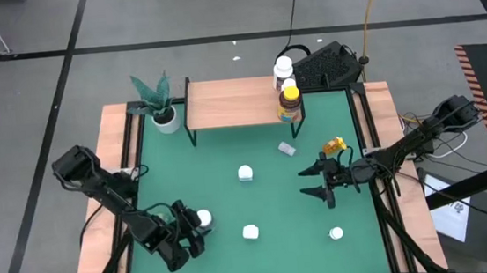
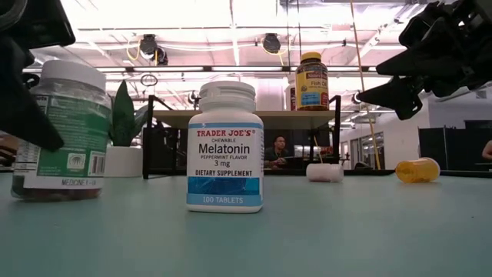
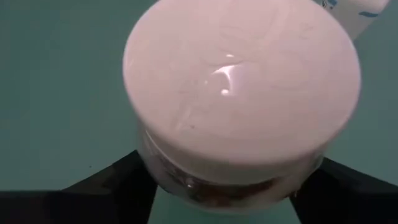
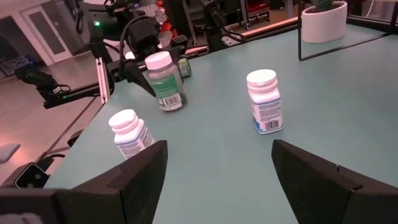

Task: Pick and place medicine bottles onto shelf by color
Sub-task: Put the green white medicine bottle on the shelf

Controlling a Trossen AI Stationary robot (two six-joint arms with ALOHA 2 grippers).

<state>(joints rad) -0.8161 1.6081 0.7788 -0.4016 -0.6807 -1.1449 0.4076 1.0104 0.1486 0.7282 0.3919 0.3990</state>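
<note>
Left gripper (image 1: 197, 232): we see its fingers either side of a clear, green-labelled bottle (image 1: 203, 218) with a white cap, upright on the green table (image 1: 267, 201) near the front left; whether they press it we cannot tell.
Right gripper (image 1: 318, 182): our jaws stand wide, empty, above the table's right side.
Shelf (image 1: 232, 102): at the back, carrying an amber yellow-capped bottle (image 1: 289, 102) and a white bottle (image 1: 283, 68).
Melatonin bottle (image 2: 225, 146): upright, front centre.
Orange bottle (image 1: 334, 145): lying by our right gripper.

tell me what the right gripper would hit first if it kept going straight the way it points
Probably the white-capped bottle standing in the middle of the green table. It lies ahead between the open fingers of the right gripper, though depth is hard to judge.
</note>
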